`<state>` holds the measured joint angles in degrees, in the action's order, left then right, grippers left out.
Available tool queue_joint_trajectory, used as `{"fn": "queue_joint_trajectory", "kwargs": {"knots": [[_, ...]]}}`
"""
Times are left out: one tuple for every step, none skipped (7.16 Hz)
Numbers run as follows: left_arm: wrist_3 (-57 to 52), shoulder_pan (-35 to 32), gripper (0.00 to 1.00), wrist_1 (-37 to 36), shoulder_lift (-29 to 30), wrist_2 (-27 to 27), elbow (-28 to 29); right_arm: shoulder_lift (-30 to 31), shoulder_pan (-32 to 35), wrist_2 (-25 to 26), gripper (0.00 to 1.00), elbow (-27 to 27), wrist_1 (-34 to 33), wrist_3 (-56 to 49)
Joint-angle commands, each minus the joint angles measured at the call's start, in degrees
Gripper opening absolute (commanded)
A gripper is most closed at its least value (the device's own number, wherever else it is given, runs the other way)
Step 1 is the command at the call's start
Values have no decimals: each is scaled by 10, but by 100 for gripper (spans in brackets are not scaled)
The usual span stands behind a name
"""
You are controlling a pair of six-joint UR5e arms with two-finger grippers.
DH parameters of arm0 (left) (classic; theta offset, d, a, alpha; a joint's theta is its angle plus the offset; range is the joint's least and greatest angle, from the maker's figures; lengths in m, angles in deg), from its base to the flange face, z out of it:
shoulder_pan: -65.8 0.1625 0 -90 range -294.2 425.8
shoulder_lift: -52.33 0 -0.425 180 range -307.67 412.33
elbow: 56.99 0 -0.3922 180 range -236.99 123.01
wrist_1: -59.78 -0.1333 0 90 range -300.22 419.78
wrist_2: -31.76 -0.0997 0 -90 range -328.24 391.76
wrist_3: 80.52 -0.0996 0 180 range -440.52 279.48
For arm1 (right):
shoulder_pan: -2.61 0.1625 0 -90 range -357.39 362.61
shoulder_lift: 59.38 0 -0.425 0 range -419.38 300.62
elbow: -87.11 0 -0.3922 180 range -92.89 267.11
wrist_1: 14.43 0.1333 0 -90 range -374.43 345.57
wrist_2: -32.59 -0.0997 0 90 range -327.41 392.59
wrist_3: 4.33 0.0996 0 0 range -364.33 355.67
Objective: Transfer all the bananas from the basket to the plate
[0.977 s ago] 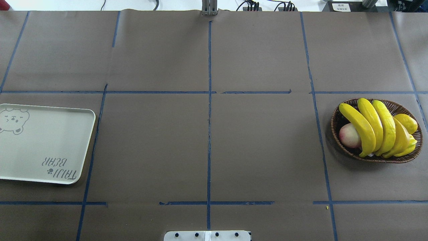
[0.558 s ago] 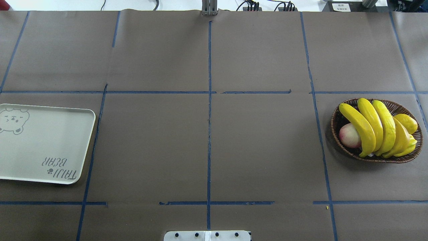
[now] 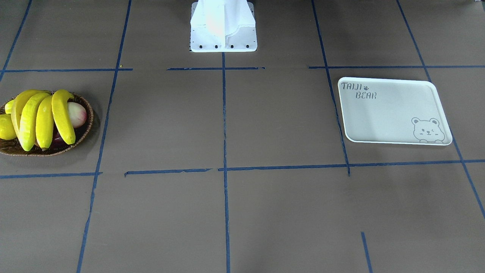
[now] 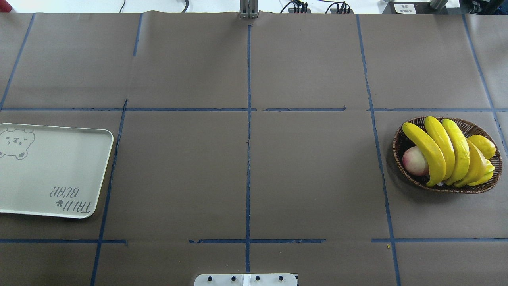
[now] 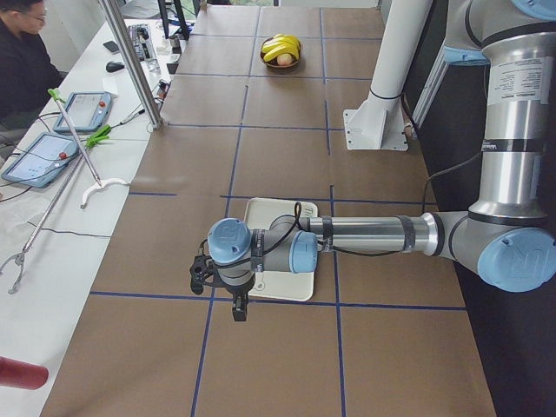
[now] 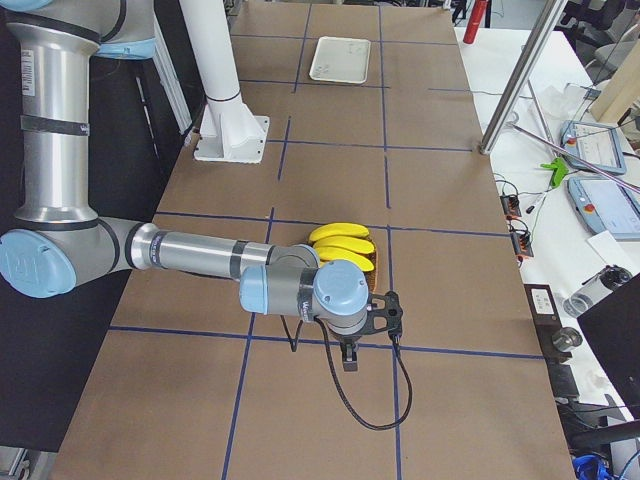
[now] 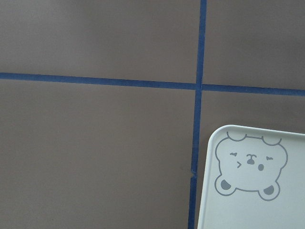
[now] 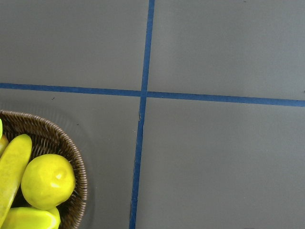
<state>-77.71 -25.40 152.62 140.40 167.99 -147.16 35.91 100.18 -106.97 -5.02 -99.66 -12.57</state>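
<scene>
Several yellow bananas [image 4: 440, 151] lie side by side across the brown wicker basket [image 4: 448, 190] at the table's right end. The white plate [image 4: 51, 171] with a bear print lies bare at the left end. My left gripper [image 5: 239, 308] hangs low just past the plate's outer end, seen only in the exterior left view; I cannot tell its state. My right gripper [image 6: 347, 362] hangs beside the basket's outer side, seen only in the exterior right view; I cannot tell its state. The right wrist view catches the basket rim [image 8: 78, 167]; the left wrist view catches the plate's bear corner [image 7: 252, 191].
A pink-white apple [image 4: 414, 161] and stubby yellow fruits [image 8: 47, 181] share the basket with the bananas. The robot's white base [image 3: 223, 34] stands mid-table. A metal pole [image 5: 130, 61], tablets [image 5: 82, 109] and a seated person [image 5: 22, 61] are along the far side.
</scene>
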Motion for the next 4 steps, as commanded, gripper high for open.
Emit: {"fn": "queue_joint_trajectory", "kwargs": {"knots": [[0, 1, 100, 1, 0, 0, 0, 0, 0, -1, 100, -1, 1, 1], [0, 1, 100, 1, 0, 0, 0, 0, 0, -2, 100, -1, 4, 1], [0, 1, 100, 1, 0, 0, -1, 0, 0, -2, 100, -1, 4, 1], [0, 1, 100, 1, 0, 0, -1, 0, 0, -1, 100, -2, 5, 1]]}}
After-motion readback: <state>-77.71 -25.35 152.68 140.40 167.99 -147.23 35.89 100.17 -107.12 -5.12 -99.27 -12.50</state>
